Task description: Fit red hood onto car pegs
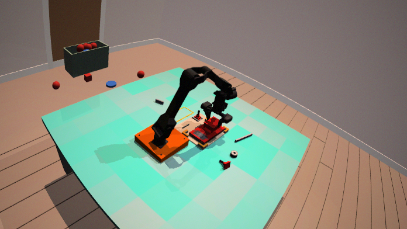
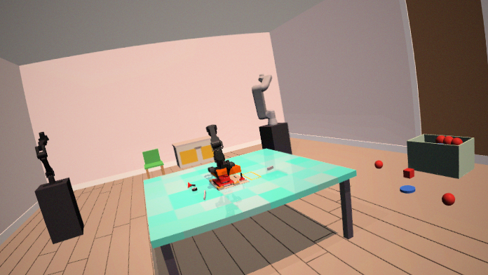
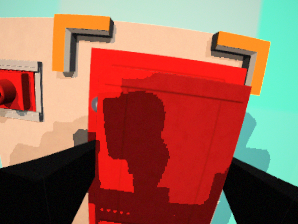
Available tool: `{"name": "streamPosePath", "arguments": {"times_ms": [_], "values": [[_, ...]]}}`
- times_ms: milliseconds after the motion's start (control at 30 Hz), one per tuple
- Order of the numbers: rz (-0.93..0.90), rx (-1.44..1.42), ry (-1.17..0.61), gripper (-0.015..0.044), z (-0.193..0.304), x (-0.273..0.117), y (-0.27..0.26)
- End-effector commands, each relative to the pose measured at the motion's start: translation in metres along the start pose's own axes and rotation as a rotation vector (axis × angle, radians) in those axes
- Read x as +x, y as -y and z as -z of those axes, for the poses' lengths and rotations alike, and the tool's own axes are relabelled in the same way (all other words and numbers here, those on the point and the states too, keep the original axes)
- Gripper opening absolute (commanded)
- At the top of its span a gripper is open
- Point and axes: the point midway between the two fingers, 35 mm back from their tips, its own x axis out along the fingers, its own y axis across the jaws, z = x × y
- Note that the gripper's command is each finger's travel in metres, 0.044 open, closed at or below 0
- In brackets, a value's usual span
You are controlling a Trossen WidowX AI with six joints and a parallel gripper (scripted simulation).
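Observation:
The red hood is between the two black fingers of my gripper, which is shut on its sides. The hood is over one end of the red chassis. In the wrist view a strip of chassis shows beyond the hood's far edge, and the hood's right edge reaches slightly past the chassis. The chassis sits among the orange corner brackets of the jig. The engine block, the pegs and the corner holes are hidden, and any gap under the hood cannot be told.
A small red part in a grey frame stands beside the chassis. A pale rod, a ring and a red part with a dark shaft lie off the jig. A dark block lies farther away.

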Motion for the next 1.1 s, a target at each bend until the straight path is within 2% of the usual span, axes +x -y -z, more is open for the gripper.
{"name": "streamPosePath", "arguments": {"times_ms": [0,1067], "values": [[0.001,-0.006,-0.003,0.0000,0.0006,0.0038,0.0000],[0.001,-0.003,-0.002,0.0000,0.0003,-0.0034,0.0000]]}}
